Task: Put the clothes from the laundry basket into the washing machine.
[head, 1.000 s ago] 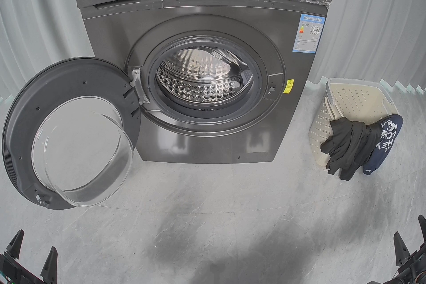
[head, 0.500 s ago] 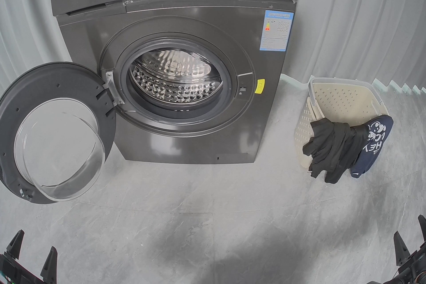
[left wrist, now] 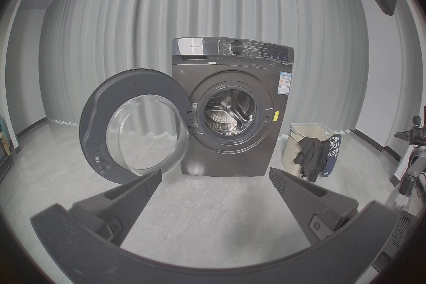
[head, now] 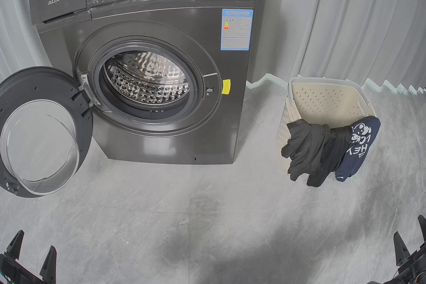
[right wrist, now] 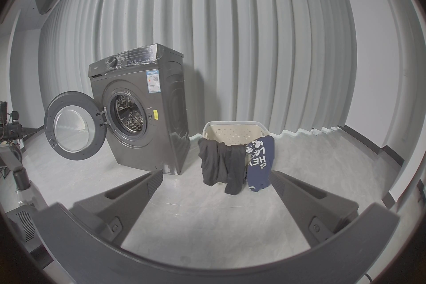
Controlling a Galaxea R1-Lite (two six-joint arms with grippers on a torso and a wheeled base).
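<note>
In the head view the washing machine [head: 177, 143] stood dark grey on the floor [head: 213, 218], its top panel wrapped in clear film; its round door [head: 26, 85] hung wide open on the robot's left side, showing the bare steel drum [head: 146, 80]. To the right of the machine, apart from it, sat the cream perforated laundry basket [head: 328, 98]; a crumpled black garment [head: 313, 151] was draped over its front rim and hung down the outside wall; just beside it, touching, a navy garment [head: 357, 145] with white print hung over the same rim. The left hand [head: 34, 249] and the right hand [head: 408, 227] showed low at the near corners, well apart from the basket.

In the left wrist view the left hand [left wrist: 214, 174] was spread wide, with only floor between its fingers; the machine faced it, the basket and both garments beside the machine.

In the right wrist view the right hand [right wrist: 216, 174] was likewise spread wide and held nothing; the basket stood beyond its fingers before the pleated curtain [right wrist: 248, 32], the black cloth hanging lowest.
</note>
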